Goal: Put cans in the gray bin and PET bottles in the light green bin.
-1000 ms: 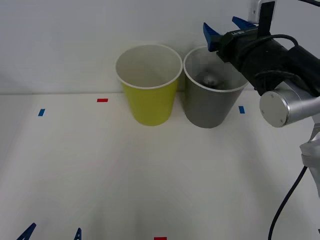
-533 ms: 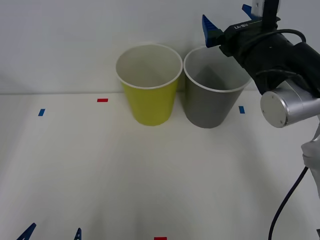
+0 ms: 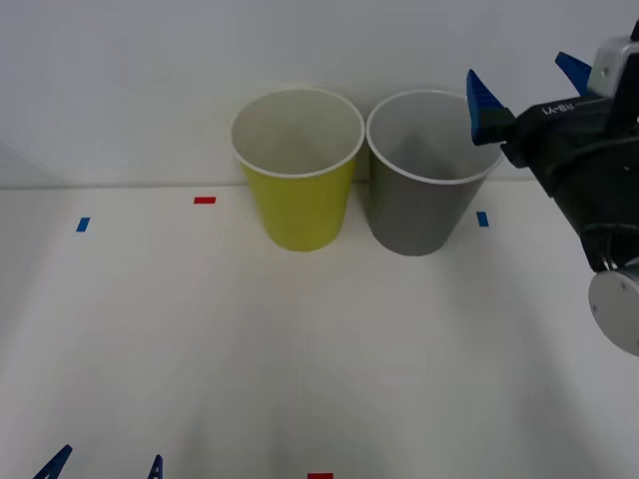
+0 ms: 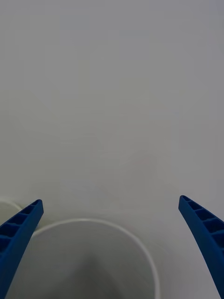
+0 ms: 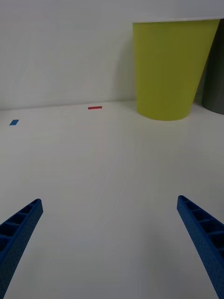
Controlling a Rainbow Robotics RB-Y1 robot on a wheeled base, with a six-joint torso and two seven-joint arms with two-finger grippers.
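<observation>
Left gripper (image 3: 105, 466), low at the table's (image 3: 300, 339) near edge, fingers wide apart. Beyond it, light green bin (image 3: 298, 167) and gray bin (image 3: 427, 170), side by side. Right gripper (image 3: 529, 82), spread wide and empty, above the gray bin's right rim. No can is visible.

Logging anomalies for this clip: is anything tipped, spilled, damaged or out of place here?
Nothing stands out. The gray bin and light green bin stand upright side by side on the table. The right gripper is open beside the gray bin's rim; the left gripper is open, low over the table.
</observation>
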